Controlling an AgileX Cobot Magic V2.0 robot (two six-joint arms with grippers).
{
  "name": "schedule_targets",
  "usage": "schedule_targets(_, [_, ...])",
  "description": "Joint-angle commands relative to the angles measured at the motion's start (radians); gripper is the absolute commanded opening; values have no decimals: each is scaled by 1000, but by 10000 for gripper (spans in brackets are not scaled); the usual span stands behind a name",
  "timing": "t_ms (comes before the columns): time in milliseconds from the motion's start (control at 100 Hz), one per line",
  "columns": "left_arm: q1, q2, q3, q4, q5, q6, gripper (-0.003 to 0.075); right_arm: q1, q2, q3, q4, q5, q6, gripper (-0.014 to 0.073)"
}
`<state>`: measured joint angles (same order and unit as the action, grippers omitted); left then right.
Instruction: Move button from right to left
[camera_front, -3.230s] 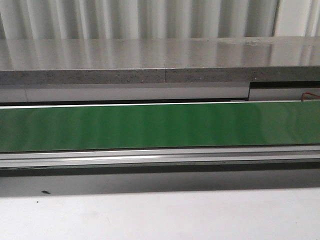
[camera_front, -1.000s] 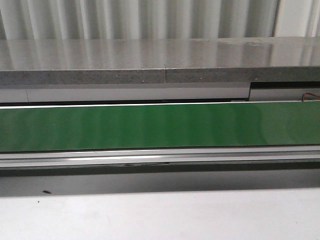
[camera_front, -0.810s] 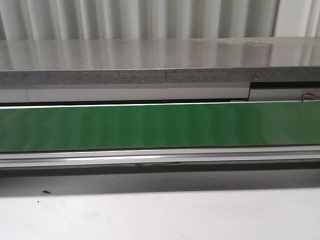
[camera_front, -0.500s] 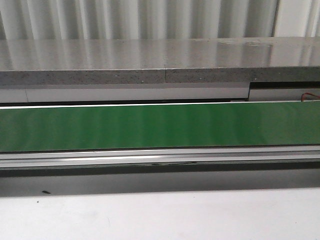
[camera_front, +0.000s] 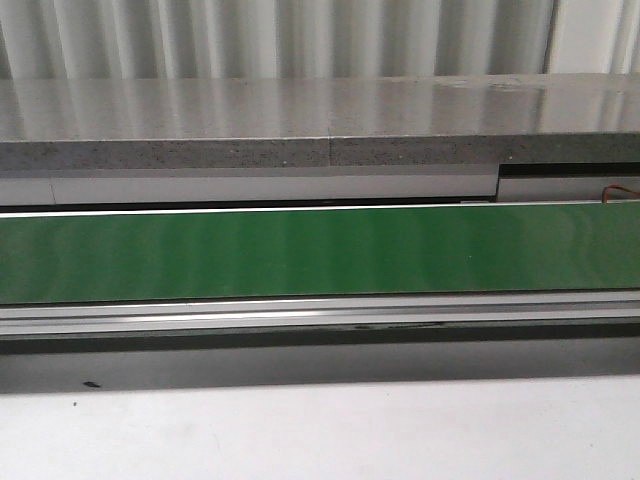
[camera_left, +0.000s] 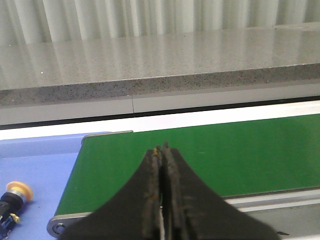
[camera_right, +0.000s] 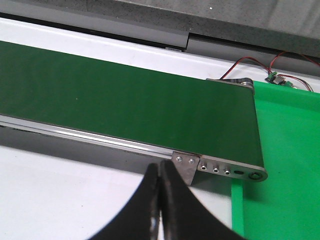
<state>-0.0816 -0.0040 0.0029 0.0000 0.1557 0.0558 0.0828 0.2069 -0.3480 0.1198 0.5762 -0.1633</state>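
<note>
Button (camera_left: 15, 196) lies on the blue surface (camera_left: 45, 165) just beside the green belt's (camera_left: 210, 155) end, so the move looks done or nearly so, with both the left gripper (camera_left: 161, 150) and right gripper (camera_right: 160, 167) closed and empty.

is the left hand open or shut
Shut: in the left wrist view the left hand's two dark fingers press together with nothing between them.
</note>
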Motion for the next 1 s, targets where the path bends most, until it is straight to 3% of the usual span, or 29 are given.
schedule_targets(0, [1,-32,38,-7,-76,2,-20,-1,9,-23,-7,-69,-7,-68])
schedule_targets(540, [1,-32,38,-7,-76,2,-20,-1,9,-21,-11,-89,-7,-68])
schedule_targets(630, [1,-32,38,-7,-76,2,-20,-12,5,-2,-55,-197,24,-68])
schedule_targets(820, [1,-32,38,-7,-76,2,-20,-52,-57,107,-240,-429,292,-68])
schedule_targets(990, [1,-32,38,-7,-76,2,-20,-109,-118,223,-252,-471,307,-68])
